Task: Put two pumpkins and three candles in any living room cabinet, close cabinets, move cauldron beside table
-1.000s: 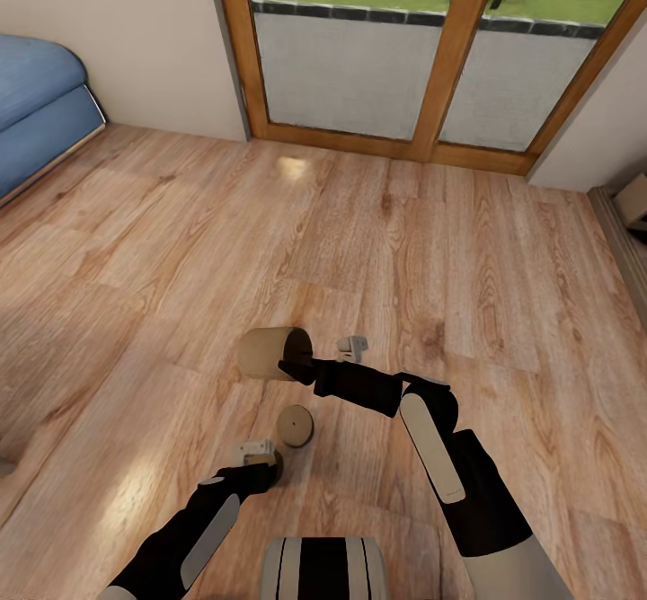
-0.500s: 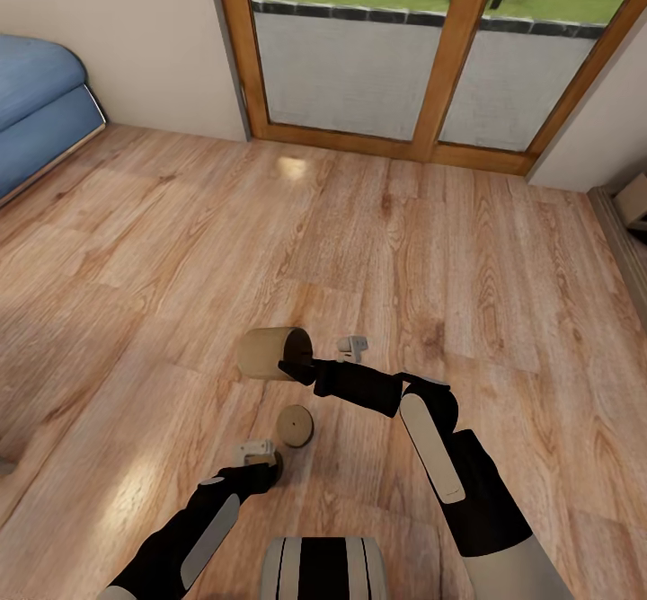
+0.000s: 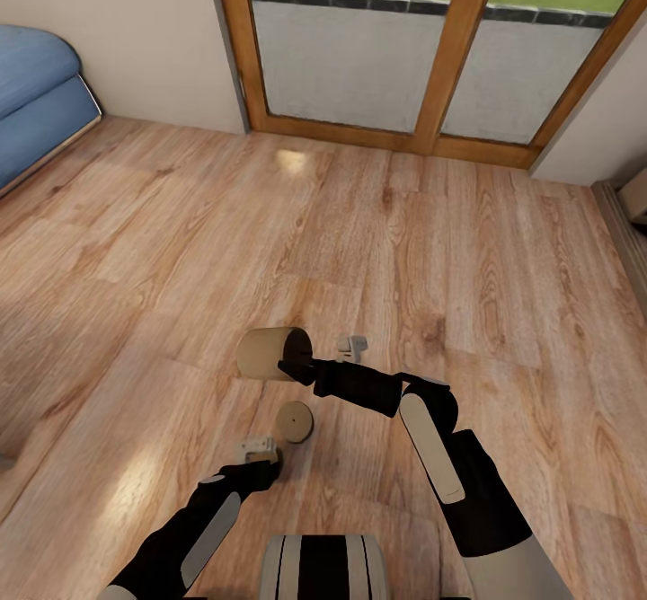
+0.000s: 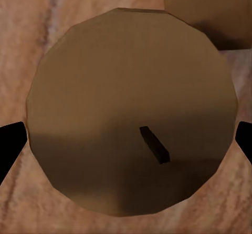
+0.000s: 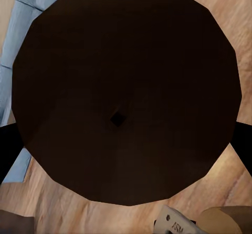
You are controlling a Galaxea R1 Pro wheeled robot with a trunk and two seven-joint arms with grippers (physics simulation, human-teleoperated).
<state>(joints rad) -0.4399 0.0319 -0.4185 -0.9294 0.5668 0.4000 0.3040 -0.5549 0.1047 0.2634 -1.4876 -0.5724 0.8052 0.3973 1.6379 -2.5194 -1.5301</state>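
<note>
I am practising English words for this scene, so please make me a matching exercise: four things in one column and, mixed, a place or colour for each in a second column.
Column A
1. candle seen side-on
2. candle seen end-on
3. sofa
4. door frame

Column B
a. between the fingers of the left gripper
b. blue, at the wall on the left of the head view
c. between the fingers of the right gripper
d. orange-brown wood around glass, at the far end of the floor

Pairs: 1-c, 2-a, 3-b, 4-d
</note>
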